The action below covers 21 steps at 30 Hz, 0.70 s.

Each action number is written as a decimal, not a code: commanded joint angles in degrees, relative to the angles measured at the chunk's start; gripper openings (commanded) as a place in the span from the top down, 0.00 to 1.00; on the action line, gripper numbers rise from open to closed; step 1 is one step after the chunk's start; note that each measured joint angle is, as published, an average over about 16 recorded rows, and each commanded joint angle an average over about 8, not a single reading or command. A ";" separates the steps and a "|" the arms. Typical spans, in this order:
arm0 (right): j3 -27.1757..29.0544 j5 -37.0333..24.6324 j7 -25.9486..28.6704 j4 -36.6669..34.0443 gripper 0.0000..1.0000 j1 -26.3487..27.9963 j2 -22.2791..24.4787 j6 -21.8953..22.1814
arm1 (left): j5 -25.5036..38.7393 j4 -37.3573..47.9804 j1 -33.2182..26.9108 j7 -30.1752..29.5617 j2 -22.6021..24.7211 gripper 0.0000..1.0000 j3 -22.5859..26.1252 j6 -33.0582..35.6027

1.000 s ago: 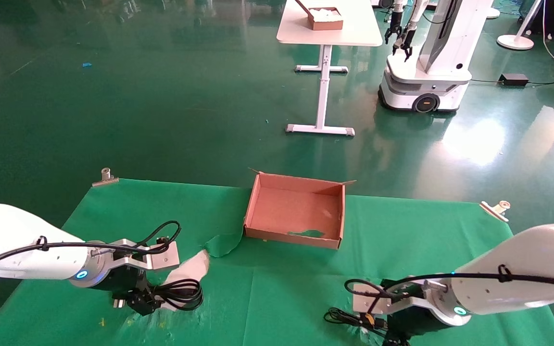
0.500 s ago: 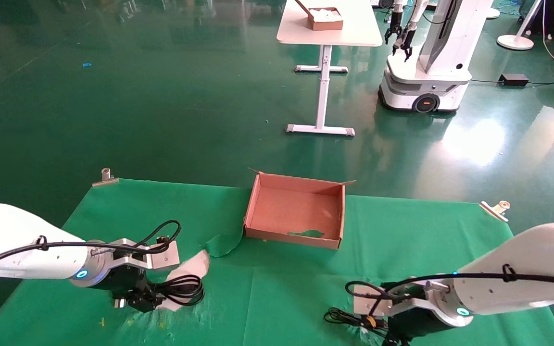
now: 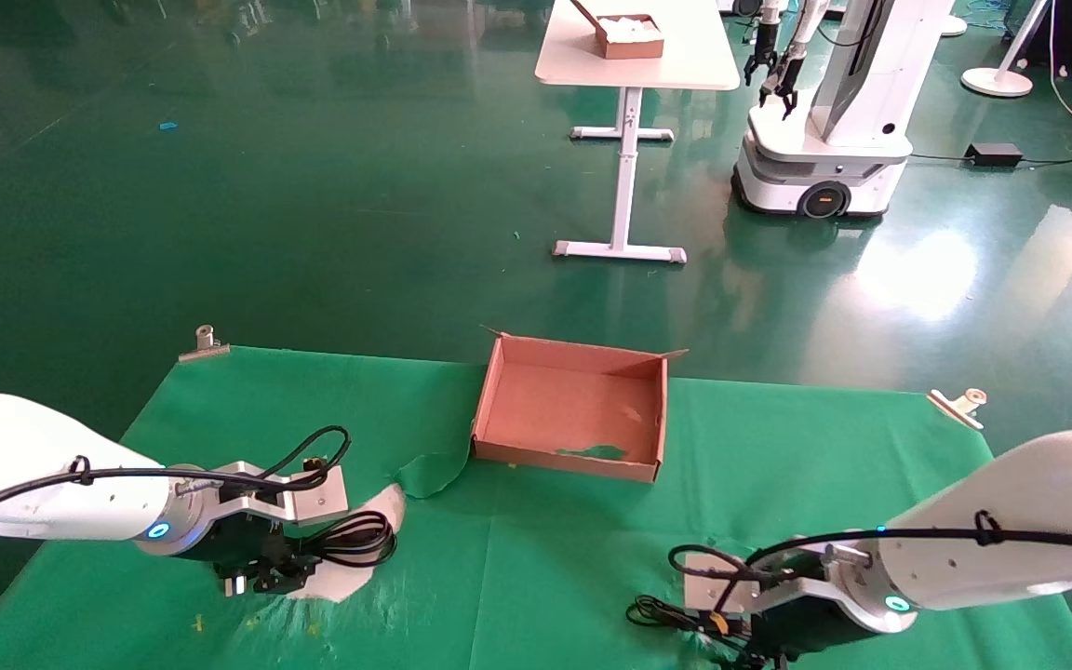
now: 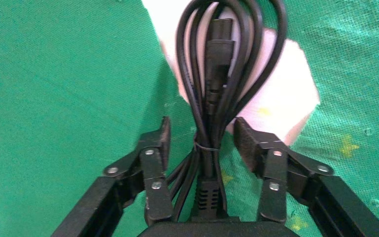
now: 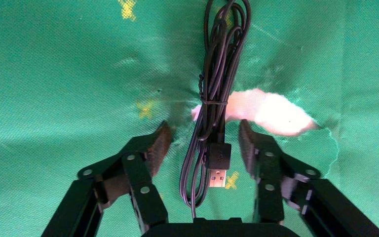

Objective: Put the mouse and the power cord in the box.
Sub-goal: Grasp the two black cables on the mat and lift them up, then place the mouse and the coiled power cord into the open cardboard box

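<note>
Tabletop (image 3: 545, 577) under green cloth, clipped at the far corners; its near edge is cut off in head view. The box (image 3: 571, 407) sits at 12 o'clock on the far-centre cloth, open top, nothing inside but a green scrap.

Left gripper (image 4: 201, 141) is at 8 o'clock, low over a tear in the cloth that shows white. Head view hides its jaws behind the wrist body; only loops of the power cord (image 3: 361, 538) stick out toward the box. Left wrist view fills that in: jaws apart, one finger pad either side of the tied cord bundle (image 4: 212, 98), pads not touching it, one connector lying along the loops. Pronged plug not identifiable.

Right gripper (image 5: 203, 142) is at 5 o'clock, near edge; in head view it's mostly cropped and only a bit of thin wire shows beside it. Right wrist view: jaws spread, straddling the mouse (image 5: 216, 89) cable bundle with its USB plug between the pads, no contact. Mouse body itself isn't visible in any view, so can't tell where it lies. Another white tear runs under the bundle and out to its right.
</note>
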 commanded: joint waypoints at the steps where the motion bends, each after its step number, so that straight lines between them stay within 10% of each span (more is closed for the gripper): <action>1: 0.00 0.02 -0.02 0.03 1.00 0.01 0.02 -0.03 | 0.00 -0.01 0.00 0.00 -0.01 1.00 0.00 0.01; 21: 0.03 0.02 -0.09 0.15 1.00 0.05 0.08 0.18 | 0.03 -0.02 0.03 0.00 0.00 1.00 0.00 0.03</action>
